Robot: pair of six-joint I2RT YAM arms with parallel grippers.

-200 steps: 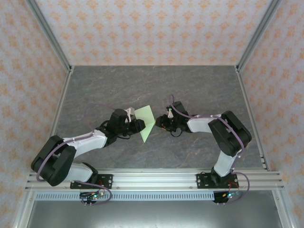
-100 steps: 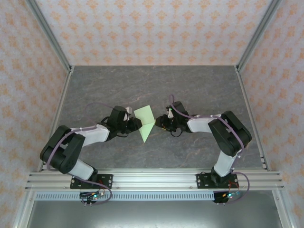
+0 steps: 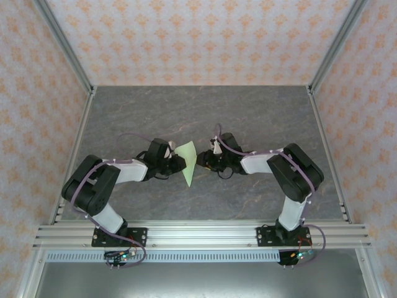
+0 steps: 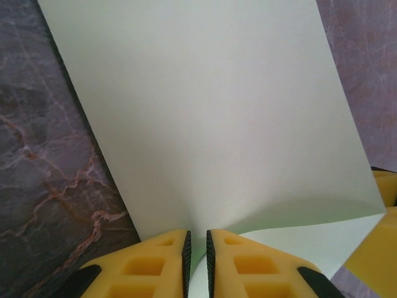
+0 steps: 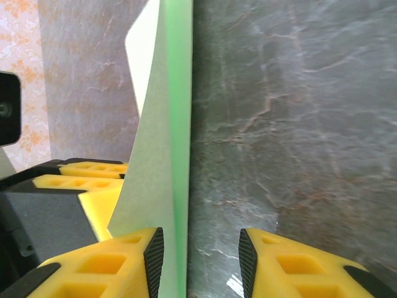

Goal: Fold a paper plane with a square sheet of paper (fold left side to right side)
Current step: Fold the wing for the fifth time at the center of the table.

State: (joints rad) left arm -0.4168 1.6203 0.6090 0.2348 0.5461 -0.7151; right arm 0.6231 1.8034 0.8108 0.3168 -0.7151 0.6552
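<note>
Left wrist shows left gripper [image 4: 196, 241] closing on the square sheet of paper [image 4: 205, 112]; right wrist, right gripper [image 5: 200, 241] spread.

The table [image 3: 198, 112] is bare across its far half and into both far corners. Mid-table, the left arm [image 3: 124, 172] and right arm [image 3: 267, 162] meet at the raised paper [image 3: 188, 162], barring passage there. They enclose a bare pocket against the near rail [image 3: 198, 233]. Walls [image 3: 198, 37] close the other three sides.
</note>
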